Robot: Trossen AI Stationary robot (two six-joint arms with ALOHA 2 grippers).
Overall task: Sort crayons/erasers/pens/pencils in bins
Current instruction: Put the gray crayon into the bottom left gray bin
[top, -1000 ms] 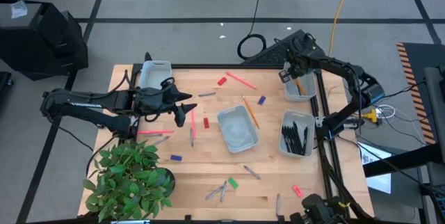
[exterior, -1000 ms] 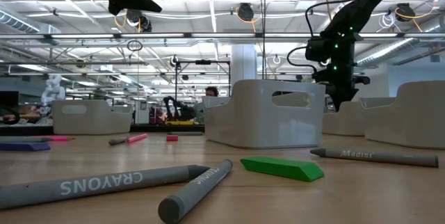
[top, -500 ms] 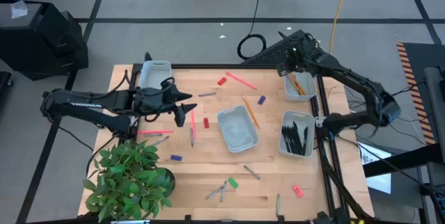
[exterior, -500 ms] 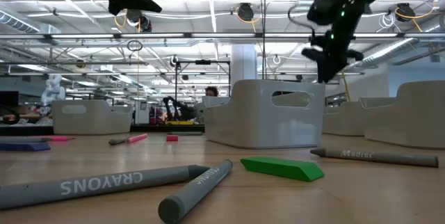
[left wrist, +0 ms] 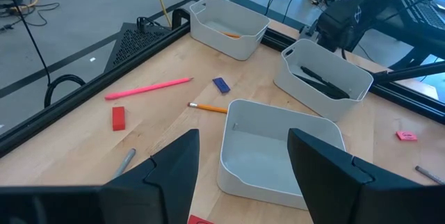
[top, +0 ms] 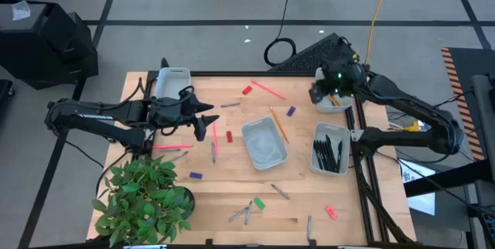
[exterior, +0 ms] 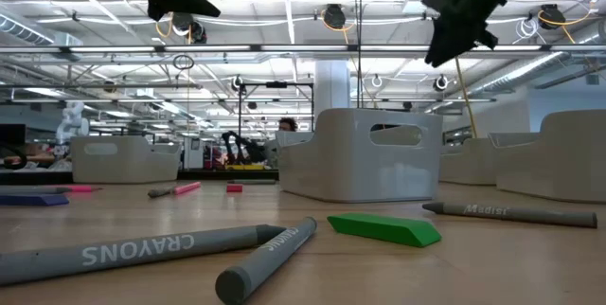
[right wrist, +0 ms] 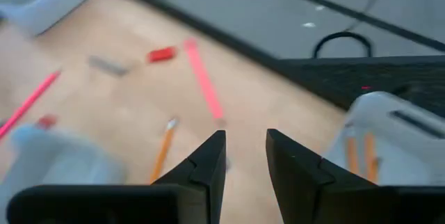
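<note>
Your table (top: 309, 202) carries four pale bins, and the middle bin (top: 265, 143) serves as the landmark here. It sits empty near the table's centre. Just right of it, the pen bin (top: 330, 150) holds several black pens (top: 331, 155) lying lengthwise. Beyond that one, at the far right corner, the pencil bin (top: 335, 102) has orange pencils (left wrist: 231, 34) in it. The fourth bin (top: 172, 83) stands well left of the middle bin at the far left corner; you cannot see what is inside it.

A potted plant (top: 147, 199) fills the near left corner.

Your right hand (top: 319, 94) hangs over the inner edge of the pencil bin, fingers (right wrist: 201, 172) a narrow gap apart and gripping nothing. Your left hand (top: 207, 117) hovers left of the middle bin, about half open and empty.

Loose pieces lie all around the middle bin: an orange pencil (top: 278, 124) touching its right side, a pink pencil (top: 267, 89) beyond it, another pink pencil (top: 214, 142) to its left, grey crayons (top: 246, 212) and a green eraser (top: 259, 202) on the near side, a blue eraser (top: 291, 111) and a red eraser (top: 247, 90) on the far side.
</note>
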